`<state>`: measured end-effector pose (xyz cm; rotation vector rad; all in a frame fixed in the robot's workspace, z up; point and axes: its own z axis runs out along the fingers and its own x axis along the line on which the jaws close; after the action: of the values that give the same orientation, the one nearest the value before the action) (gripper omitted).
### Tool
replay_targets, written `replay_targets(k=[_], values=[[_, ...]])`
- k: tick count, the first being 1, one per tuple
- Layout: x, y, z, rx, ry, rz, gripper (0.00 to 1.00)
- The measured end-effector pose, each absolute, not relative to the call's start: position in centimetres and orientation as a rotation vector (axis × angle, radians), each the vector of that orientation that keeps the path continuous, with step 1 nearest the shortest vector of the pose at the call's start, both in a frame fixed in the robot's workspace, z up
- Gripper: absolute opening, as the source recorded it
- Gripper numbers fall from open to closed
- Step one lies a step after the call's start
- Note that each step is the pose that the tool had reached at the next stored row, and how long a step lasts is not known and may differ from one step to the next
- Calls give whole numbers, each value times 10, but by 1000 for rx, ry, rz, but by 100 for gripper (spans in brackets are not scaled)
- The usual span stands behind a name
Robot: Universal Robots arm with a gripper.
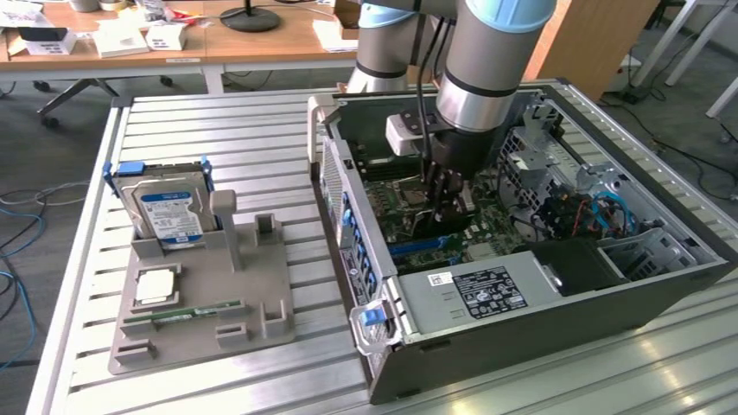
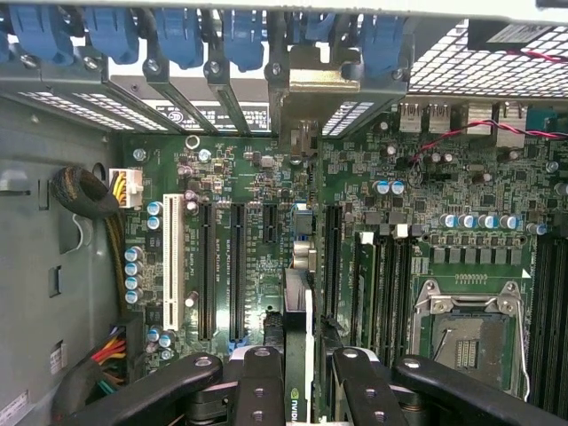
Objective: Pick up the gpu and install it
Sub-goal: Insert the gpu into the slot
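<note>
My gripper (image 1: 445, 201) is down inside the open computer case (image 1: 554, 320), shut on the gpu (image 1: 448, 221), a dark card held on edge over the green motherboard (image 1: 398, 226). In the wrist view the black fingers (image 2: 257, 382) clamp the gpu (image 2: 298, 302) from both sides. The card's thin edge runs from the gripper (image 2: 297, 377) towards its silver end bracket (image 2: 311, 84) at the case's rear slot openings. It stands in line with the long black expansion slots (image 2: 238, 266). Whether its lower edge sits in a slot I cannot tell.
The empty processor socket (image 2: 466, 333) and the memory slots (image 2: 382, 284) lie beside the card. A grey power supply (image 1: 485, 290) and drive cages (image 1: 645, 251) fill the case's near end. On the exterior view's left a grey holder (image 1: 196, 333) carries a hard drive (image 1: 168, 212), a processor (image 1: 155, 285) and a memory stick (image 1: 185, 313).
</note>
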<state>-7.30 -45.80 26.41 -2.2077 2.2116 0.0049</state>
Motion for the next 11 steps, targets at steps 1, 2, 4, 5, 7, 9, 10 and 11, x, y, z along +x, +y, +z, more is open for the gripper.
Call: replay_targets(k=[1, 2, 4, 5, 7, 9, 10, 11], values=[[-73, -458, 264, -2208, 2212, 5, 26], [-73, -458, 264, -2208, 2212, 5, 26], [-74, -458, 264, -2207, 2212, 5, 26], [-74, -458, 264, -2207, 2212, 5, 26], [-75, -458, 264, -2208, 2212, 5, 26], [-75, -458, 264, -2208, 2212, 5, 26], [-75, -458, 264, -2207, 2212, 5, 26], [-75, -458, 264, -2207, 2212, 5, 26]])
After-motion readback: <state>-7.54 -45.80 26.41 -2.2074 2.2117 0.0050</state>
